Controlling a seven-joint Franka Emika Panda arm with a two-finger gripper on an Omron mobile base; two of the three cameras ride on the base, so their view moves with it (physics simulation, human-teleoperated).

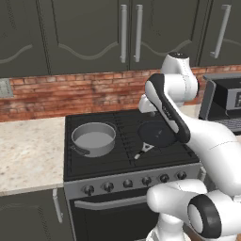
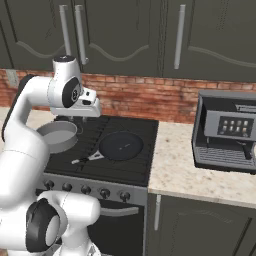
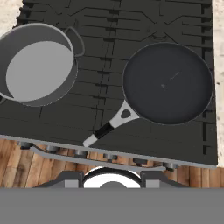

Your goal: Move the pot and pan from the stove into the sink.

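Looking down on the black gas stove (image 3: 131, 26), I see the round grey metal pot (image 3: 37, 65) left and the shallow black frying pan (image 3: 168, 83) right. Both sit well below my gripper (image 2: 90, 111), untouched; I cannot tell how its jaws stand.

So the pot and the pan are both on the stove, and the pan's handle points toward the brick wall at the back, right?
Not quite. The pot and pan are both on the stove, but the hand view shows the pan's handle pointing toward the front knobs, not the brick wall.
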